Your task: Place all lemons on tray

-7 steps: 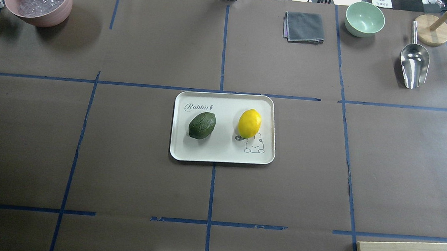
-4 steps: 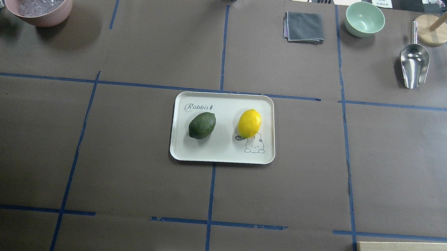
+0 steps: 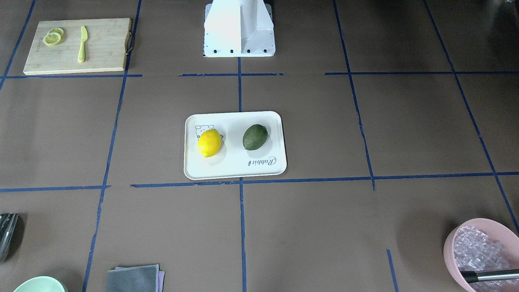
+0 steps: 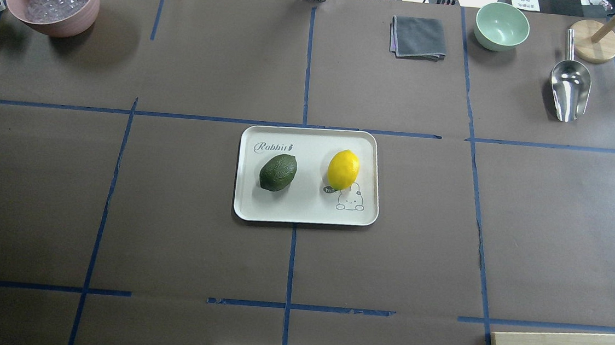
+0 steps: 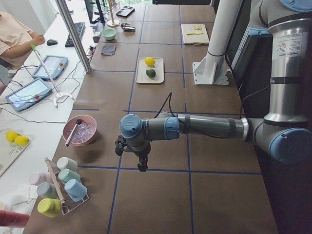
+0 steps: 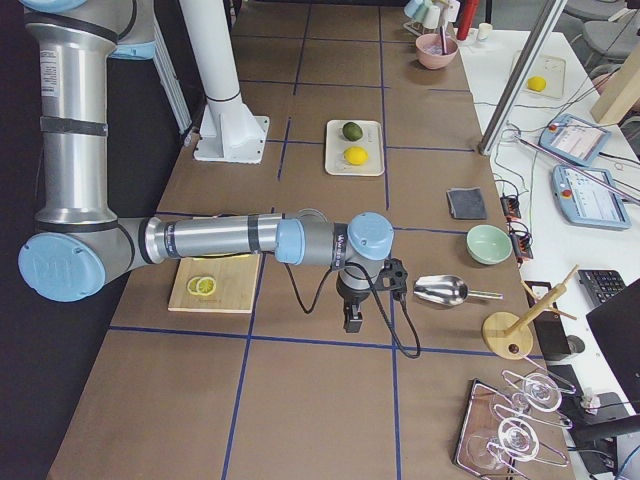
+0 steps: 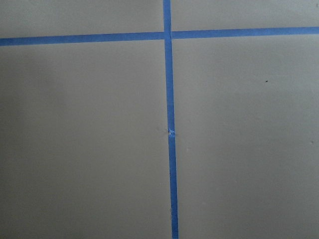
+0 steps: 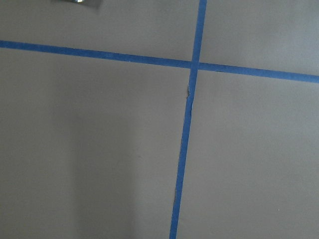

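- Overhead: yellow lemon [image 4: 343,169] and avocado lie apart on the tray [image 4: 304,212].
- Only the side views show the left tool [image 5: 142,165] and right tool [image 6: 353,318]; I cannot tell how far either is open.

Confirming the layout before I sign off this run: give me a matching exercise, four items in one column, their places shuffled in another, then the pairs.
1 yellow lemon
2 avocado
3 lemon slices
4 grey cloth

A on the cutting board
B on the tray, by the "Rabbit" script
C beside the mint bowl
D on the tray, by the cartoon animal

Pairs: 1-D, 2-B, 3-A, 4-C
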Robot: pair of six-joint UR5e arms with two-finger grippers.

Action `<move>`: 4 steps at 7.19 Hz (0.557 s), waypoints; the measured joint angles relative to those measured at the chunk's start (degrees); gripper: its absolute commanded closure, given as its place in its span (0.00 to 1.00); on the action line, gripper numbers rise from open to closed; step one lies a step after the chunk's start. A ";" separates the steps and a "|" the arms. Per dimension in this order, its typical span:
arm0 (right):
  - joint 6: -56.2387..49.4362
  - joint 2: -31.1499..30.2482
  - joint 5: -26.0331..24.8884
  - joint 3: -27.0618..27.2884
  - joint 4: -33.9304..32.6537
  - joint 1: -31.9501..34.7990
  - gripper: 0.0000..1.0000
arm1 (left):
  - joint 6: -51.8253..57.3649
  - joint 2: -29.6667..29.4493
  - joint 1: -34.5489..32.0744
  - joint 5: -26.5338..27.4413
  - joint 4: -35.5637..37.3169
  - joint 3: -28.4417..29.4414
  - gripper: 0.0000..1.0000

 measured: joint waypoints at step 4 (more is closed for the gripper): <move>-0.03 0.07 -0.17 0.14 0.03 0.00 0.00 | -0.09 0.31 -2.15 0.66 -0.08 -1.79 0.00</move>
